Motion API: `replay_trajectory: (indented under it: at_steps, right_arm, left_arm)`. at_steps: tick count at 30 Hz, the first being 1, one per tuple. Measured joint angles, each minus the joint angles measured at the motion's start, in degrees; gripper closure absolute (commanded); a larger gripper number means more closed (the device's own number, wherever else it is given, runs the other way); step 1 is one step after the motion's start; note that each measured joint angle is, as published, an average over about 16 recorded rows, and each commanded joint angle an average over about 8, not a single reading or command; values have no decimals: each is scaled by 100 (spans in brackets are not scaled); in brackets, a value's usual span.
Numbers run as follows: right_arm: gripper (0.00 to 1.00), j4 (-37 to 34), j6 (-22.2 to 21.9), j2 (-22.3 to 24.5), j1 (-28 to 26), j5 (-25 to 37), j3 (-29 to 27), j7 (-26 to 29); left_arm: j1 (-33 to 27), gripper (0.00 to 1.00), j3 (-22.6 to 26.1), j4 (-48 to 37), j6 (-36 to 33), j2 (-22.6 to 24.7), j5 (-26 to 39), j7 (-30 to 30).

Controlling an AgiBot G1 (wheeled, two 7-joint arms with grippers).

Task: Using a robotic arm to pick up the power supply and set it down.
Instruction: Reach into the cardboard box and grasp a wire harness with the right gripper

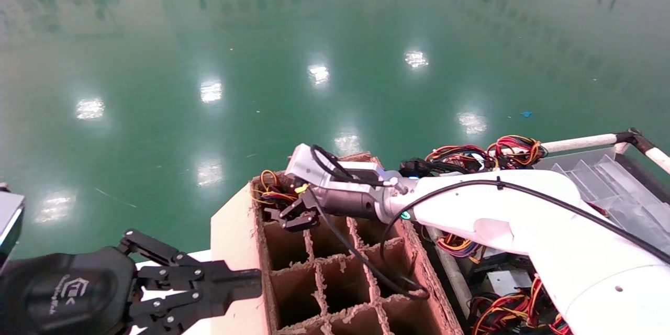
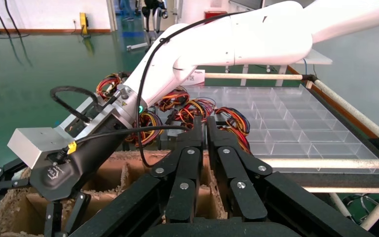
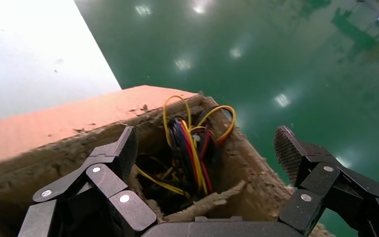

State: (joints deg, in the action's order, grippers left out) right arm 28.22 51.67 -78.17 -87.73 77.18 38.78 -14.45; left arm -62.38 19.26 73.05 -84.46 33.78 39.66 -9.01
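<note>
Two arms in view: our left end effector [image 1: 246, 285] sits parked low at the left w/ fingers together, beside the cardboard box [image 1: 230, 241]. Next, our right end effector [image 1: 293, 214] hangs over the box's far-left cell, fingers [image 3: 291, 153] spread apart, gripping nothing. We see the power supply [image 3: 190, 148] down in that cell, mostly hidden, its wires poking up.
</note>
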Motion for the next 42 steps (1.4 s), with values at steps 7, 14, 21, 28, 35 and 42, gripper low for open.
replay_trajectory:
  at_steps: [7,14,21,28,35,42]
  right_arm:
    - [100,-67,-250,-14,-61,-288,509,70]
    - [100,-52,-474,-20,-78,-635,968,113]
    - [100,-52,-663,-24,-88,-1020,1376,133]
    - [100,-89,-826,-24,-104,-1382,1747,127]
    - [100,-150,-963,-24,-117,-1703,2077,100]
    - [100,-208,-1075,-23,-121,-2005,2359,65]
  left_arm:
    - [0,0,1,0,0,0,-1,0]
    - [0,0,2,0,1,-1,-1,1]
    - [-1,0,3,0,1,-1,-2,1]
    - [-1,0,4,0,1,-1,-2,2]
    - [-1,0,4,0,2,-2,-3,2]
    - [-1,0,5,0,2,-2,-4,3]
